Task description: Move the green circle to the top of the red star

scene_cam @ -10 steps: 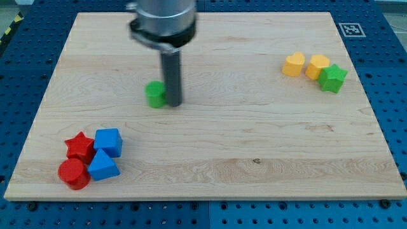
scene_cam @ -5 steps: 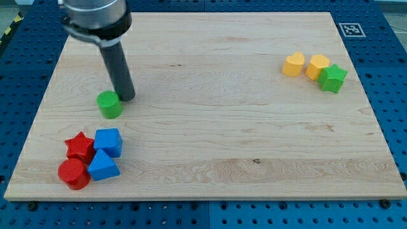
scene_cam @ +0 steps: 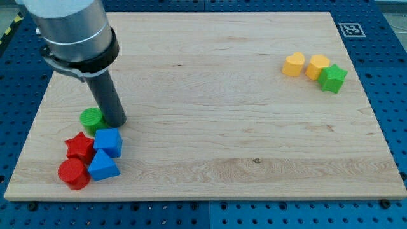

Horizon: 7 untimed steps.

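The green circle [scene_cam: 91, 119] lies on the wooden board, just above and slightly right of the red star [scene_cam: 79, 145], close to it with a small gap. My tip [scene_cam: 117, 122] rests on the board right against the green circle's right side, just above the blue cube [scene_cam: 109, 141]. The dark rod rises up and to the left from the tip and hides a strip of board behind it.
A red cylinder [scene_cam: 73, 173] and a blue triangular block [scene_cam: 102, 166] sit below the red star and blue cube. At the view's top right are a yellow heart [scene_cam: 293, 65], a yellow block [scene_cam: 317, 66] and a green star [scene_cam: 332, 78]. The board's left edge [scene_cam: 38, 114] is near.
The green circle has slid left and down the board, from near the middle to just above the red star. My tip moved with it, staying on its right side.
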Each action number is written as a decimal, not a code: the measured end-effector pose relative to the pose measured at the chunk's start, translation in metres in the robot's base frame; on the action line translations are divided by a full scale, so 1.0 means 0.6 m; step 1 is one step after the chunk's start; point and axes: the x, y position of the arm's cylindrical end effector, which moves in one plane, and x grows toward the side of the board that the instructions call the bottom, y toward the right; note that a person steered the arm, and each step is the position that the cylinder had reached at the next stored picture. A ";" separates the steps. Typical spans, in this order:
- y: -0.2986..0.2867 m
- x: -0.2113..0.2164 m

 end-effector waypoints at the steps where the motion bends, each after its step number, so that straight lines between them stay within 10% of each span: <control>1: -0.022 -0.035; 7: -0.066 -0.004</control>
